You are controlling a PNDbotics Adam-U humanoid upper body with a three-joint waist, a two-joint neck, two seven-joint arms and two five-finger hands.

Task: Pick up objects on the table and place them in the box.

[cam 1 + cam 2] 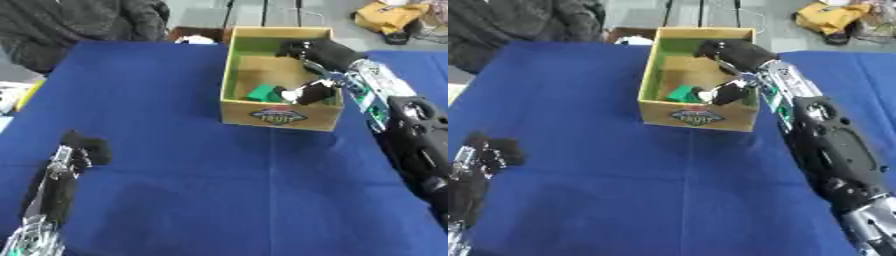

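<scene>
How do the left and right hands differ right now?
The right hand reaches over the box, above a green item inside; the left hand is held over the blue table near the lower left corner, far from the box. The right hand's arm is stretched forward; the left hand's arm stays back. Both hands are black.

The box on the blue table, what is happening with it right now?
The robot's right hand is reaching into the box, over a green thing that lies inside. It holds nothing. The left hand is held idle above the blue table, near the lower left.
</scene>
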